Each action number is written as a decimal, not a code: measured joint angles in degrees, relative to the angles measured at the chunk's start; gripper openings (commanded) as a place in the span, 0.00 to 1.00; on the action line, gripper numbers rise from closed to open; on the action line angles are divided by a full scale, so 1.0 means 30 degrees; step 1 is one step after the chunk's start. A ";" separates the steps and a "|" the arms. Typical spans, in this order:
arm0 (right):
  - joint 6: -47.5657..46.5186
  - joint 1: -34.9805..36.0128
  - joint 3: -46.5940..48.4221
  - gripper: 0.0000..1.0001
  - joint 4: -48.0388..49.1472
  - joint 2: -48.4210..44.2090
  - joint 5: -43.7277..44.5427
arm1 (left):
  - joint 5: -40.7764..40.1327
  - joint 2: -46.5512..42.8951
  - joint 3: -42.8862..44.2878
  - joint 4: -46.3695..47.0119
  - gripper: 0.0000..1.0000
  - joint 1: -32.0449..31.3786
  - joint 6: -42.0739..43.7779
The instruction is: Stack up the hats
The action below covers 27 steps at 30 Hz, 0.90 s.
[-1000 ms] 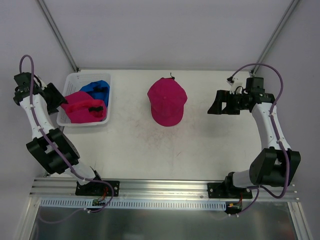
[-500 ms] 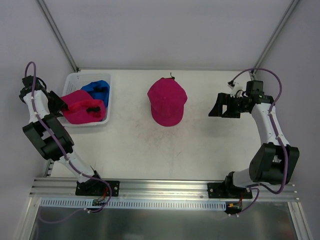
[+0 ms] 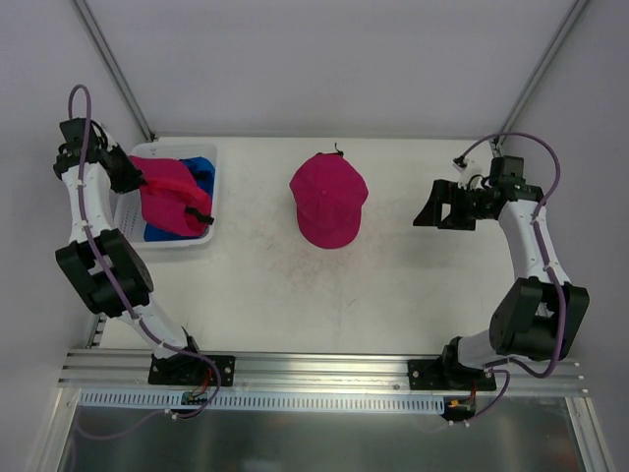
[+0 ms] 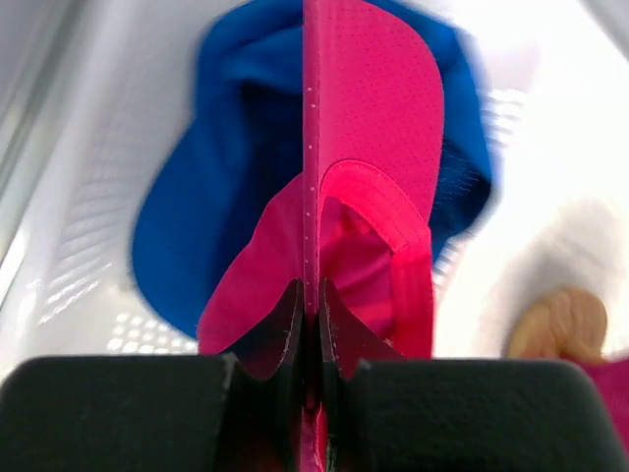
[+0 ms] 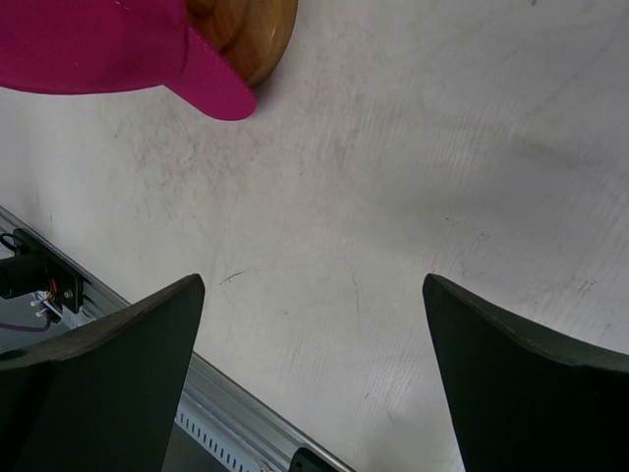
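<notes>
Magenta hat (image 4: 369, 128) hung clamped in the left pincer (image 4: 311, 295) over the blue hat (image 4: 206, 206) in the basket (image 3: 177, 242). Step judged: pick-up. Next, it needed carrying onto the second magenta hat (image 3: 328, 202) on the counter (image 3: 393, 285). Right pincer (image 5: 310, 295) stood open, empty.

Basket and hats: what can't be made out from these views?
Right wrist: wooden disc cut off by the top edge and partly under the centre pink hat.
Top external: that disc fully hidden under the same hat; blue hat mostly covered by the held pink hat.
Left wrist: blue hat's edges blurred.
Top external and left wrist: basket floor partly hidden by its two hats.
</notes>
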 measured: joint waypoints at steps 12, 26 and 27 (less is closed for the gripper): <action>-0.0954 -0.0182 0.6258 0.99 -0.0692 -0.1290 -0.3337 | 1.0200 -0.7023 -0.1173 0.5384 0.00 -0.2200 0.5654; 0.5246 0.7970 0.8743 1.00 0.6951 -0.1450 -0.3235 | 1.2123 -1.2560 -0.3220 0.7606 0.00 -1.0579 1.1023; 0.5625 0.8677 0.8619 0.99 0.7570 -0.1486 -0.3038 | 1.1912 -1.2786 -0.3344 0.7788 0.00 -1.1038 1.1125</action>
